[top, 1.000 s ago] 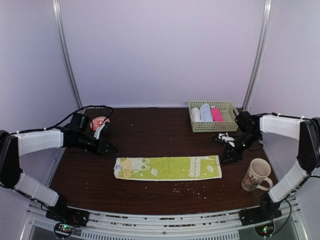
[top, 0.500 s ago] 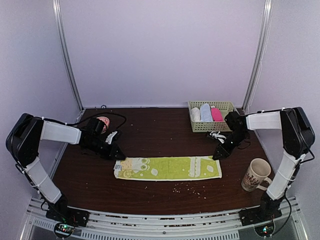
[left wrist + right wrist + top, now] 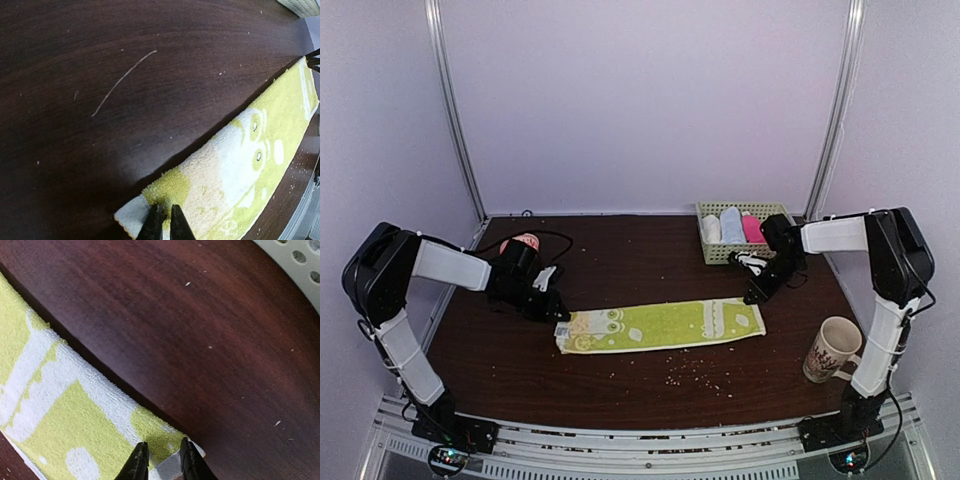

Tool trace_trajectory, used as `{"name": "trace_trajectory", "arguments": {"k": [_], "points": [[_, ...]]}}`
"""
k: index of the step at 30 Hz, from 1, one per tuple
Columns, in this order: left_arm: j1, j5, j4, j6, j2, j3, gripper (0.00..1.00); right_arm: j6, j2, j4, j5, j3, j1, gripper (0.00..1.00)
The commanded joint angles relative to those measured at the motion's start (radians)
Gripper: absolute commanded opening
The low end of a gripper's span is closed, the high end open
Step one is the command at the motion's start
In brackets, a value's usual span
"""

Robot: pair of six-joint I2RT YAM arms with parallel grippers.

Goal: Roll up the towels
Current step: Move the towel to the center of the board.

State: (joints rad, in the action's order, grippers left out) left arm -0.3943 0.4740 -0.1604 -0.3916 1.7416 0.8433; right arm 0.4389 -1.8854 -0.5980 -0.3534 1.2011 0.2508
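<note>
There were crumbs (image 3: 695, 378) on the desk (image 3: 620, 260) just in front of the yellow-green towel (image 3: 660, 325), which lay flat and a bit tilted. Rolling toward the near edge could've picked them up. Bigger worry imo: the left hand only had a sliver of a far corner, so that slipping out would've skewed the roll. The left hand (image 3: 166, 207) was pinched together on the far-left corner and the right hand (image 3: 162, 442) part open at the far-right one, both arms stretched low. The pink towel (image 3: 753, 228) sat rolled in the basket (image 3: 745, 252) behind.
</note>
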Motion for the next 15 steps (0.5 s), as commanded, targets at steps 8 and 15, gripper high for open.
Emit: {"name": "trace_trajectory", "arguments": {"k": [8, 15], "points": [[-0.085, -0.072, 0.077, -0.053, 0.055, 0.123, 0.08, -0.025, -0.043, 0.011, 0.131, 0.144, -0.015, 0.26], [-0.12, -0.074, 0.034, 0.012, -0.094, 0.118, 0.12, -0.054, 0.081, -0.058, 0.063, 0.162, -0.015, 0.28]]}}
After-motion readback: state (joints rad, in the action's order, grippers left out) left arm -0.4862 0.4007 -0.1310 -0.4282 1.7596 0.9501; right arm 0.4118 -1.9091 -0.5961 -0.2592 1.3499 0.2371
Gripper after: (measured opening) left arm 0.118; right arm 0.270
